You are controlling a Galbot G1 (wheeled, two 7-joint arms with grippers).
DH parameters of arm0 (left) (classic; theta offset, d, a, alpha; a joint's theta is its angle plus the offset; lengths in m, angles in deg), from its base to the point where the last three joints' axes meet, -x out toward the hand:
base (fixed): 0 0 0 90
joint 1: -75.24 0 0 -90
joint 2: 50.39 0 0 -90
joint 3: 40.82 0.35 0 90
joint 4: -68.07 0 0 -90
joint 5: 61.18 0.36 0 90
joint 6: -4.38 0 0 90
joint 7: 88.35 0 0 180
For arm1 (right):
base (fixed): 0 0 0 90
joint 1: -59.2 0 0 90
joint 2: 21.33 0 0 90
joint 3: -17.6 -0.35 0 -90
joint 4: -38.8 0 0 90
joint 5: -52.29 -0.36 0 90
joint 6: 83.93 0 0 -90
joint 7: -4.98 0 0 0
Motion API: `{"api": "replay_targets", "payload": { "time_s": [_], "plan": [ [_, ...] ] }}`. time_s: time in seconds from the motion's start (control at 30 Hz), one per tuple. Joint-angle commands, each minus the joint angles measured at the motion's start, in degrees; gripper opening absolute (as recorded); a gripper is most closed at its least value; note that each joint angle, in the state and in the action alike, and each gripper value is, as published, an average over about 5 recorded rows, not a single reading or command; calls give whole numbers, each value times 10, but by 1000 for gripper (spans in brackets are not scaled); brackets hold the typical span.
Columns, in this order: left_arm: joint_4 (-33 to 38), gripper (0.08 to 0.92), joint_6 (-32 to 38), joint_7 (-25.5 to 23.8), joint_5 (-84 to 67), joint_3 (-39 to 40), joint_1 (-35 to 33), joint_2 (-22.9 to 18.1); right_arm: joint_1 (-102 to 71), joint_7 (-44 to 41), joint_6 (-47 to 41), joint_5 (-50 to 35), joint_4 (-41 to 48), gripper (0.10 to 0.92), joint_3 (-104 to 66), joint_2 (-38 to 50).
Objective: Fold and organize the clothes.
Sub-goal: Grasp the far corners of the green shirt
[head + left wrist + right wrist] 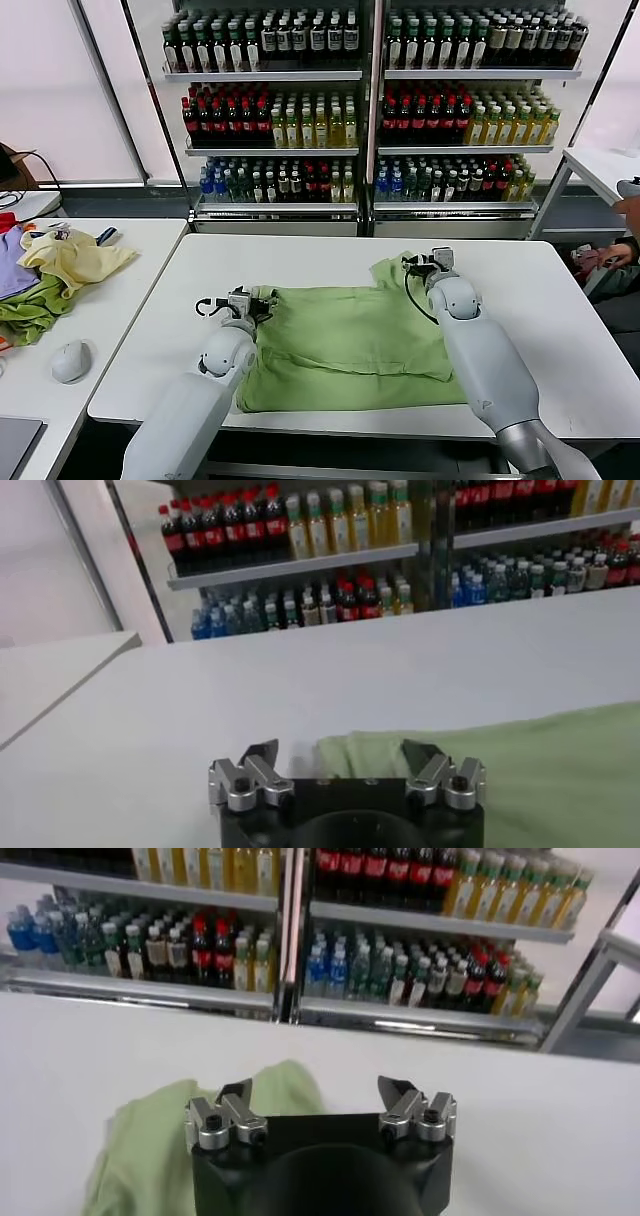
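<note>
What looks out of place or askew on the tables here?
The green shirt is only partly folded: its far right sleeve bunches up beside the right gripper. The left gripper sits at its far left corner; both are open. A loose heap of garments clutters the side table.

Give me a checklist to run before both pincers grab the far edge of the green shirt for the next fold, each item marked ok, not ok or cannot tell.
1. Left pincer open: ok, its jaws stand apart over the shirt's far left corner.
2. Right pincer open: ok, jaws apart at the far right sleeve.
3. Green shirt lying wholly on the white table: ok, though its near edge lies close to the table's near rim.
4. Cloth between the fingertips: cannot tell; the fabric shows between them in both wrist views, but whether they reach it is unclear.
5. Shirt lying flat: not ok, the right sleeve is bunched.
6. Heap of other garments out of the way: ok, on the neighbouring table.
</note>
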Motion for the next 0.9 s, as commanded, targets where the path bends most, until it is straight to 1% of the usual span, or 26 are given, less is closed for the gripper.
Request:
{"api": "replay_targets", "payload": {
  "time_s": [0.03,0.27,0.43,0.53,0.67,0.73,0.8,0.9],
  "plan": [
    [-15,697,-9,-1,-18,8,3,-1,28,-14,-3,-6,59,700,8,-12],
    [4,498,-12,-10,-40,5,-10,2,25,-23,-23,-39,58,493,6,-10],
    [14,359,-5,-17,-47,2,-19,6,15,-33,-27,-57,44,363,5,-3],
    [23,281,13,-22,-51,-1,-26,8,0,-35,-26,-64,15,277,5,3],
    [47,169,51,-24,-52,-9,-37,10,-36,-30,-3,-71,-61,165,2,15],
    [66,119,67,-24,-52,-15,-45,13,-57,-25,16,-70,-103,130,-2,24],
    [90,95,80,-23,-52,-22,-55,18,-79,-20,32,-76,-146,120,-10,34],
    [131,91,92,-24,-55,-34,-73,27,-109,-15,42,-92,-207,119,-24,51]
  ]
}}
